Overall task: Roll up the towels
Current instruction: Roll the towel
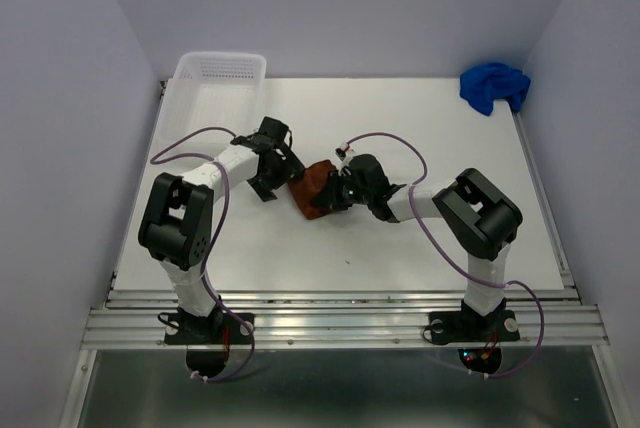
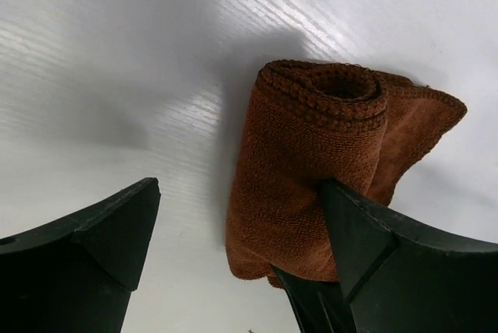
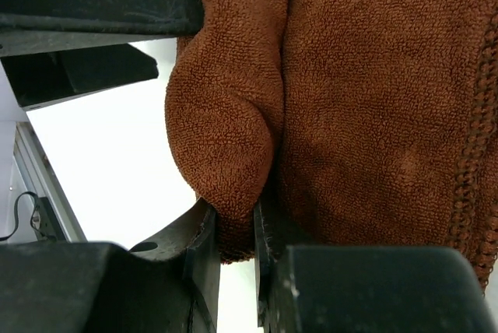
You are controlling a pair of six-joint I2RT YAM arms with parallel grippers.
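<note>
The rust-brown towel [image 1: 314, 188] lies as a small rolled bundle in the middle of the table, between my two grippers. In the left wrist view its rolled end [image 2: 323, 92] faces up toward the camera. My left gripper [image 2: 237, 228] stands open, with the roll's near end against its right finger [image 2: 373, 243] and bare table before the left finger [image 2: 109, 228]. My right gripper [image 3: 235, 240] is shut on a fold of the brown towel [image 3: 373, 115], pinched between its narrow jaws. The blue towel [image 1: 494, 86] lies crumpled at the far right corner.
A white perforated basket [image 1: 216, 72] stands at the far left corner of the white table [image 1: 420, 268]. Purple walls close in on both sides. A finger of the left gripper [image 3: 101, 2] shows at the upper left of the right wrist view.
</note>
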